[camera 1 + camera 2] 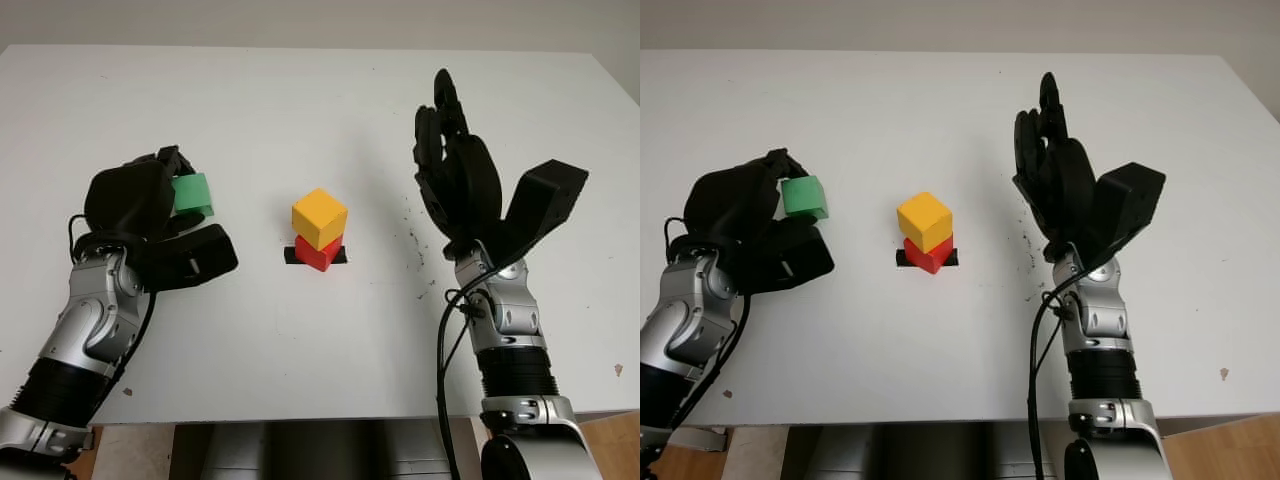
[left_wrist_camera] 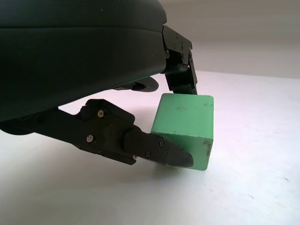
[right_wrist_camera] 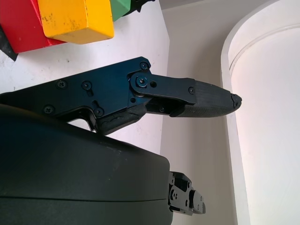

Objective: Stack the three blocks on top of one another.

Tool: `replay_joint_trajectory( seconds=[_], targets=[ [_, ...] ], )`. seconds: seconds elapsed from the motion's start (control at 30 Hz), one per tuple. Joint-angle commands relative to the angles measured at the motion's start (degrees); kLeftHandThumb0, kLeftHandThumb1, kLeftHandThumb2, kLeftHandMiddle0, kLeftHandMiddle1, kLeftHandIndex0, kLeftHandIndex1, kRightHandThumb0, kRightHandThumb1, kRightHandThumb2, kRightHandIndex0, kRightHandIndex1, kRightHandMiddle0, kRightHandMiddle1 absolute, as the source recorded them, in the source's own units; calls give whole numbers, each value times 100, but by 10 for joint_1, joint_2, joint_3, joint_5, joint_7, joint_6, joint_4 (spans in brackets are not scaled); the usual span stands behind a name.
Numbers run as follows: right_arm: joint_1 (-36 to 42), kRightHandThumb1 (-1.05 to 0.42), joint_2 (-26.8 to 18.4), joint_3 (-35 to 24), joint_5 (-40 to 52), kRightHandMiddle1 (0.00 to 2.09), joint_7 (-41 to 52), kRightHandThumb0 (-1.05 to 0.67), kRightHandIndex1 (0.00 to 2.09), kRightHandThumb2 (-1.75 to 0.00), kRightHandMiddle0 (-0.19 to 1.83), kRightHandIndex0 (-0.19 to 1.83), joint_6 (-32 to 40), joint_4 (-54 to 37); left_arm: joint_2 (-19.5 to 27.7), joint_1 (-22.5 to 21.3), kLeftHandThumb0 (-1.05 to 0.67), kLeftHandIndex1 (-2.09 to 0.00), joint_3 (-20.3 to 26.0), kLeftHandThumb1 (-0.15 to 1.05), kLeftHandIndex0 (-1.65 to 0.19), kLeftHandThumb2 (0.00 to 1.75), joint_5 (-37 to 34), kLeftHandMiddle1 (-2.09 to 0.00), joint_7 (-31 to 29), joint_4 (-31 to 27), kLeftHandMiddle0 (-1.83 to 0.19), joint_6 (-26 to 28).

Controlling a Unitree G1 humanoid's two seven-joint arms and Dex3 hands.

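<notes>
my left hand [image 1: 150,225]: black, silver forearm | green block [image 1: 191,193] in its fingers: plain mint green | yellow block [image 1: 319,218]: yellow, on red block [image 1: 318,252]: red | tape patch [image 1: 292,255] under red: black | tabletop [image 1: 300,110]: white, dark specks toward right edge | my right hand [image 1: 462,185]: black

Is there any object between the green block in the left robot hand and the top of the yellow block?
Nothing visible: bare table separates the green block in the left robot hand from the yellow block.
</notes>
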Motion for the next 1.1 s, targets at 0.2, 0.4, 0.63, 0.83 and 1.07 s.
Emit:
replay_joint_trajectory(
  seconds=[0.2, 0.4, 0.63, 0.83, 1.07],
  targets=[
    [1, -105, -5, 6, -10, 0, -3, -71, 0, -56, -19, -19, 2, -10, 36, -43, -34, -138, 70, 105, -19, 11, -126, -6, -132, -83, -31, -24],
    [0, -105, -7, 10, -12, 0, 2, -70, 0, -57, -19, -19, -4, -5, 64, -76, -34, -149, 101, 105, -15, 13, -245, -3, -243, -99, -22, -47],
    [-2, -105, -9, 12, -15, 0, 7, -69, 0, -59, -19, -19, -2, -5, 95, -136, -42, -151, 89, 105, -18, 11, -293, -4, -323, -85, -19, -54],
    [-2, -105, -10, 12, -17, 0, 9, -69, 0, -59, -19, -19, -4, -6, 99, -203, -42, -157, 59, 105, -17, 10, -306, -5, -382, -70, -18, -46],
    [0, -105, -6, 13, -16, 0, 6, -68, 0, -58, -19, -19, 6, -10, 85, -290, -39, -160, 17, 105, -18, 9, -308, -6, -428, -38, -21, -27]
  ],
)
